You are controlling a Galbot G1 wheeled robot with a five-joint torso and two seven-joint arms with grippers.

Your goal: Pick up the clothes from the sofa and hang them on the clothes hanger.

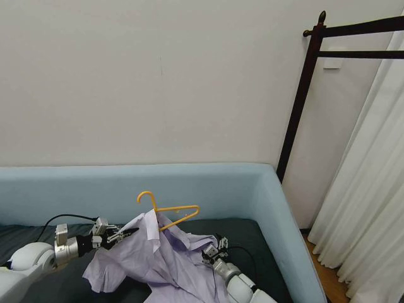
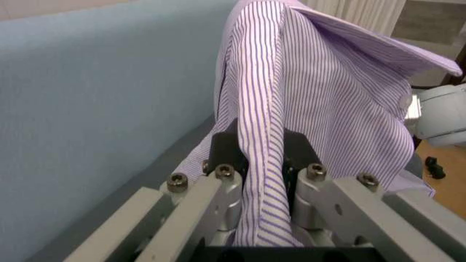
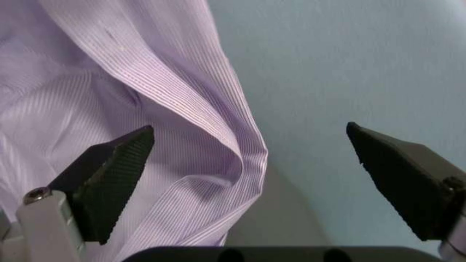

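While one pale blue sofa (image 1: 189, 186) is stretching across the lower half of the head view, one white curtain (image 1: 372, 189) is hanging at the far right. One dark rack (image 1: 297, 107) is standing between them against the wall. Its bars are running out of frame and its foot is hiding behind the sofa back.

One striped purple shirt (image 1: 170, 259) is lying heaped on the dark seat, its collar end rising around one yellow hanger (image 1: 167, 211). The hook and one shoulder are poking out above the cloth, and the rest is hiding inside it.

Two grippers are sitting at the shirt, both arms running off the bottom edge. The left gripper (image 1: 126, 235) is reaching in from the left. Its wrist view is showing what the head view is leaving unclear: the jaws are pressing together on a fold of the shirt.

The right gripper (image 1: 218, 243) is sitting low at the shirt's right side, tiny in the head view. Its wrist view is showing black fingers (image 3: 109, 180) spread wide with nothing in their grip. I cannot tell whether they are touching the cloth.
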